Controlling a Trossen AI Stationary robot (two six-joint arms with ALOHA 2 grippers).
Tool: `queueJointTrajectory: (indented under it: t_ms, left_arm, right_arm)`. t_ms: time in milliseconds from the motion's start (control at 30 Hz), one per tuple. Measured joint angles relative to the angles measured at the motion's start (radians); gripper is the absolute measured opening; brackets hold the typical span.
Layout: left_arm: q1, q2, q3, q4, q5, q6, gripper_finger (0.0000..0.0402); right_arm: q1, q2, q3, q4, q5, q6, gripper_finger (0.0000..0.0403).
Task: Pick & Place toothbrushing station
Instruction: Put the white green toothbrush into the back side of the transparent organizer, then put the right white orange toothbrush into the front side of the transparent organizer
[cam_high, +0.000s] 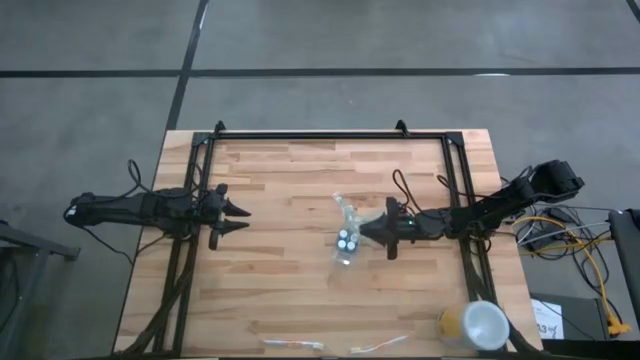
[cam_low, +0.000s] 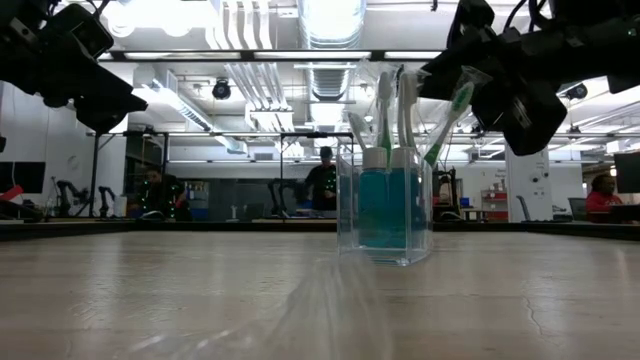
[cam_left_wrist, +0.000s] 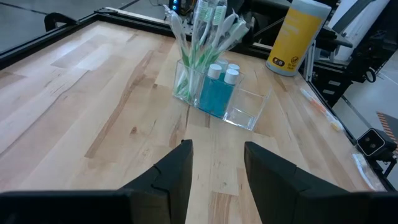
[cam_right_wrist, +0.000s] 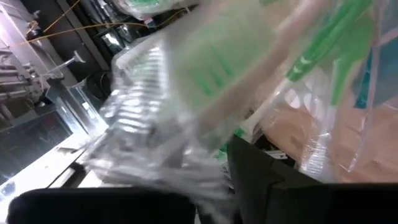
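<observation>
Now the right claw hangs at the toothbrushing station, its tip right against the bunch of white-and-green toothbrushes standing in the clear plastic holder at mid-desk. Just below the claw's tip, inside the same holder, stand small blue tubes with white caps. Its wrist camera is filled with crinkled clear plastic and green brush handles pressed close to the dark fingers, and the fingers are opening. The left claw waits well off on the far side of the holder, facing it, fingers apart and empty. A yellow cup with a white top stands off to the side of the right claw at the wooden desk's edge, with two loose toothbrushes near that edge. By appearances the step in hand is placing a brush among the others; next, the right claw should part fully and back straight away without tipping the light holder.
</observation>
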Motion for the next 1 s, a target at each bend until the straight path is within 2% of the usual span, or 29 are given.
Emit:
queueJointTrajectory:
  t_ms: [233, 533, 867, 1000]
  left_arm:
    - [0.0, 0.0, 0.0, 0.0, 0.0, 0.0, 0.0149]
    - [0.0, 0.0, 0.0, 0.0, -0.004, 0.0, 0.0149]
    - [0.0, 0.0, 0.0, 0.0, -0.004, 0.0, 0.0149]
    - [0.0, 0.0, 0.0, 0.0, -0.003, 0.0, 0.0149]
  right_arm:
    - [0.0, -0.022, 0.0, 0.026, 0.038, -0.076, 0.0103]
    - [0.0, -0.072, 0.0, 0.034, 0.038, -0.165, 0.01]
    - [0.0, -0.158, 0.0, 0.044, 0.034, -0.335, 0.01]
    - [0.0, -0.206, 0.0, 0.044, 0.034, -0.454, 0.0093]
